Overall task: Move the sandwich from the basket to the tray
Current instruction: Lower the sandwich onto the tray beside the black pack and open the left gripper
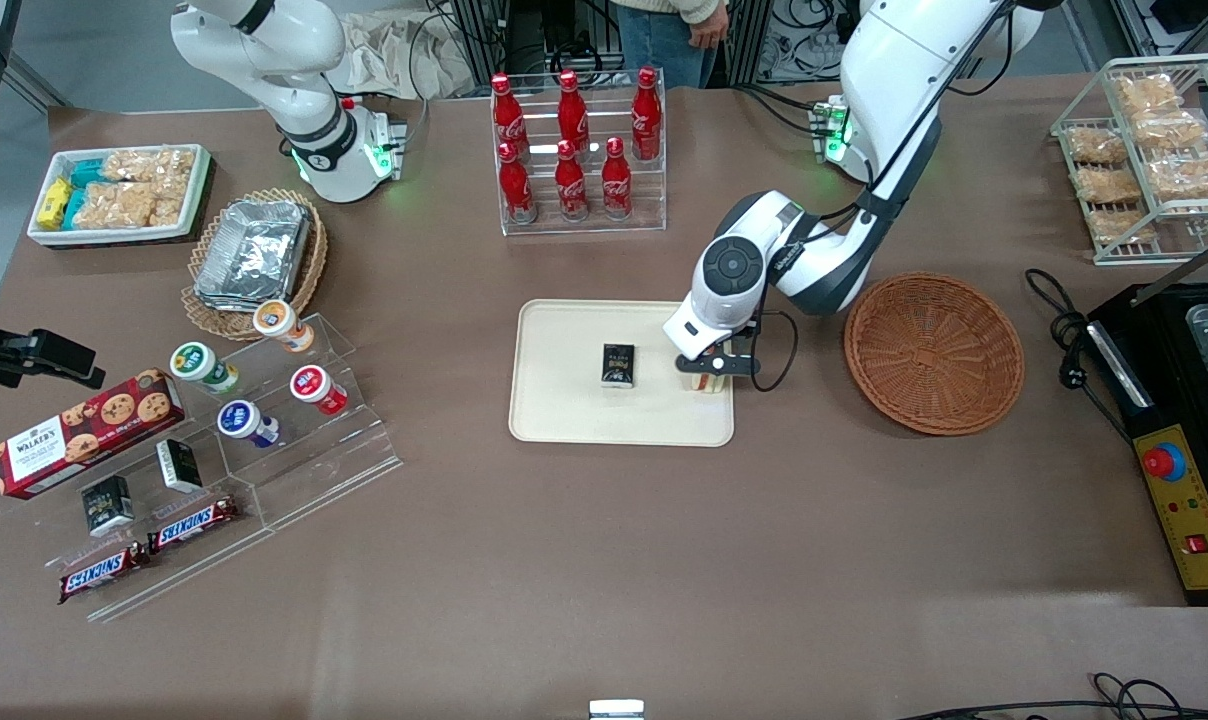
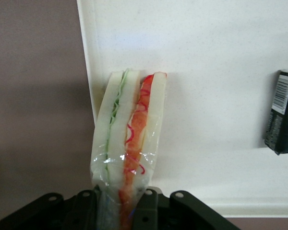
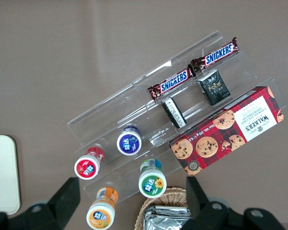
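My left gripper (image 1: pixel 709 368) is shut on the sandwich (image 1: pixel 706 383), a plastic-wrapped wedge of white bread with green and orange-red layers (image 2: pixel 129 134). The black fingers (image 2: pixel 149 211) pinch its wrapped end. The sandwich hangs just inside the rim of the cream tray (image 1: pixel 564 405), at the tray's end nearest the basket. I cannot tell whether its tip touches the tray surface (image 2: pixel 216 57). The reddish-brown wicker basket (image 1: pixel 934 352) sits beside the tray toward the working arm's end, with nothing in it.
A small black box (image 1: pixel 618 364) lies mid-tray, also seen as the black box (image 2: pixel 282 112) in the wrist view. A rack of red cola bottles (image 1: pixel 576 150) stands farther from the camera. An acrylic stand with cups (image 1: pixel 264 390) lies toward the parked arm's end. A black machine (image 1: pixel 1179 430) sits past the basket.
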